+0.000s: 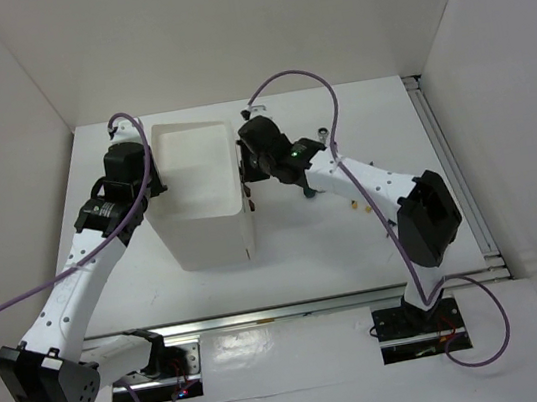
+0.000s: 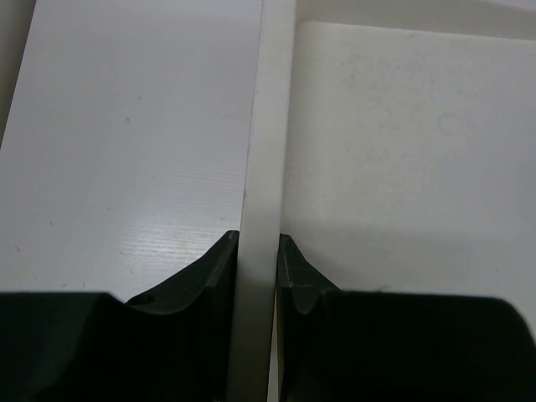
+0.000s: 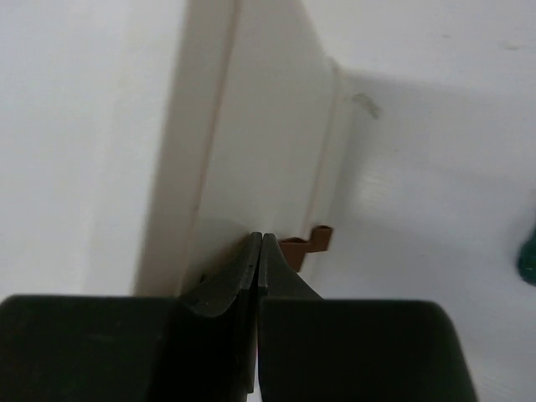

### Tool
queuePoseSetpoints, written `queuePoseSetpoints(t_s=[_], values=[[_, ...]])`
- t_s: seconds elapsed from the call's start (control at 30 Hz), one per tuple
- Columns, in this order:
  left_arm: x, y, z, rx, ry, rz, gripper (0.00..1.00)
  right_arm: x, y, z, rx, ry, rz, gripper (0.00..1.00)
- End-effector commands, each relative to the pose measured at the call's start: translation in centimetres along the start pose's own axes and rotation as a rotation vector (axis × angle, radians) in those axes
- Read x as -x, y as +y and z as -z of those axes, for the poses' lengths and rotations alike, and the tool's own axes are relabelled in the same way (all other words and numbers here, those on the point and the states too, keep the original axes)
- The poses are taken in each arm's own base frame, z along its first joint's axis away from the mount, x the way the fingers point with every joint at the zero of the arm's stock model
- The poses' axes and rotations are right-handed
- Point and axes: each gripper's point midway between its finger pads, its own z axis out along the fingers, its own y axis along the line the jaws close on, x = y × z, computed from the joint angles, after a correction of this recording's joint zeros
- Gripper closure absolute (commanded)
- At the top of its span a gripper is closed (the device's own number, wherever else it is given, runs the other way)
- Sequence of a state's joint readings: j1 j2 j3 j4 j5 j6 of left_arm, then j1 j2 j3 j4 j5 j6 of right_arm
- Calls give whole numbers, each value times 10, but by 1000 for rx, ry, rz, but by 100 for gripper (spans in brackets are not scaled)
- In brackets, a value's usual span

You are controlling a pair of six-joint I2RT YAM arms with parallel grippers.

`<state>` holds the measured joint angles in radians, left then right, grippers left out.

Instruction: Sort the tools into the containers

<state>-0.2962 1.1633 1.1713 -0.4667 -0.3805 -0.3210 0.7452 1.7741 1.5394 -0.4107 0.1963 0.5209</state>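
The left tool (image 2: pixel 258 251) pinched the white box (image 2: pixel 268 126) by its wall. The right tool (image 3: pixel 260 244) — pressed together, empty — was nearer the drawer handle (image 3: pixel 306 244), just beside its tips.

White link shells w/ rows of small dots on left arm (image 1: pixel 70 291) & right arm (image 1: pixel 361 179). Boxy black joint housings (image 1: pixel 427 220). Thin purple cables (image 1: pixel 295 77) along both. Small green LED (image 1: pixel 294 156) at right wrist. Black base plates (image 1: pixel 415 324). Matte black fingers w/ curved, tapering tips on left gripper (image 2: pixel 258 241) & right gripper (image 3: pixel 259 241).
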Motion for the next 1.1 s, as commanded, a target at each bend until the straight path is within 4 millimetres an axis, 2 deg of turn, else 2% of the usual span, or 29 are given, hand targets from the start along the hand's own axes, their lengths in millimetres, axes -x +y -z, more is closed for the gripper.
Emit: queuePoseSetpoints(t_s=[0.0, 0.03, 0.07, 0.1, 0.17, 0.2, 0.23, 0.27, 0.3, 0.33, 0.37, 0.4, 0.43, 0.47, 0.5, 0.57, 0.6, 0.63, 0.67, 0.7, 0.73, 0.8, 0.9, 0.97, 1.03, 1.07], values=[[-32, -12, 2, -50, 122, 37, 97, 6, 58, 8, 206, -16, -69, 100], [-32, -12, 2, -50, 122, 37, 97, 10, 69, 6, 266, -41, -87, 100], [-32, -12, 2, -50, 122, 37, 97, -3, 69, 6, 326, 5, -123, 100], [-32, -12, 2, -50, 122, 37, 97, -3, 73, 9, 375, 12, -142, 99], [-32, -12, 2, -50, 122, 37, 97, -7, 67, 9, 368, 27, -145, 98], [-32, -12, 2, -50, 122, 37, 97, 5, 47, 7, 246, -31, -142, 96], [-32, -12, 2, -50, 122, 37, 97, 2, 31, 7, 147, -44, -138, 89], [-33, -14, 3, -59, 125, 38, 97, 4, 10, 18, 46, -54, -133, 87], [-33, -14, 3, -59, 125, 38, 97, 2, -17, 20, -69, -98, -138, 85], [-33, -14, 3, -59, 125, 38, 97, 5, -35, 24, -119, -123, -156, 80], [-33, -14, 3, -59, 125, 38, 97, 14, -46, 39, -130, -164, -190, 53], [-33, -14, 3, -59, 125, 38, 97, -4, -78, 34, -171, -135, -208, 44], [-33, -14, 3, -59, 125, 38, 97, -6, -87, 36, -156, -140, -228, 41], [-32, -12, 2, -50, 122, 37, 97, 6, -85, 36, -86, -199, -260, 34], [-32, -12, 2, -50, 122, 37, 96, -15, -96, 37, 8, -149, -264, 29], [-32, -12, 2, -50, 122, 37, 95, -18, -84, 39, 216, -160, -266, 29], [-32, -11, 2, -40, 119, 37, 92, -16, -70, 47, 436, -191, -233, 29], [-32, -10, 2, -40, 119, 37, 88, -16, -62, 52, 532, -205, -221, 29], [-32, -10, 2, -40, 119, 37, 88, -15, -55, 57, 613, -218, -203, 31], [-32, -10, 2, -40, 119, 37, 86, -1, -45, 66, 707, -289, -163, 35], [-32, -10, 2, -40, 119, 37, 86, -11, -36, 65, 787, -241, -158, 36], [-31, -9, 2, -31, 116, 36, 86, -2, -26, 73, 879, -300, -126, 36], [-29, -9, 4, -33, 108, 39, 86, -1, -14, 62, 942, -271, -115, 36], [-29, -9, 4, -33, 108, 39, 86, 4, -9, 52, 954, -272, -108, 36], [-29, -9, 4, -33, 108, 39, 86, -5, -9, 34, 940, -227, -128, 36], [-29, -9, 4, -33, 108, 39, 86, -1, -8, 29, 942, -231, -126, 36]])
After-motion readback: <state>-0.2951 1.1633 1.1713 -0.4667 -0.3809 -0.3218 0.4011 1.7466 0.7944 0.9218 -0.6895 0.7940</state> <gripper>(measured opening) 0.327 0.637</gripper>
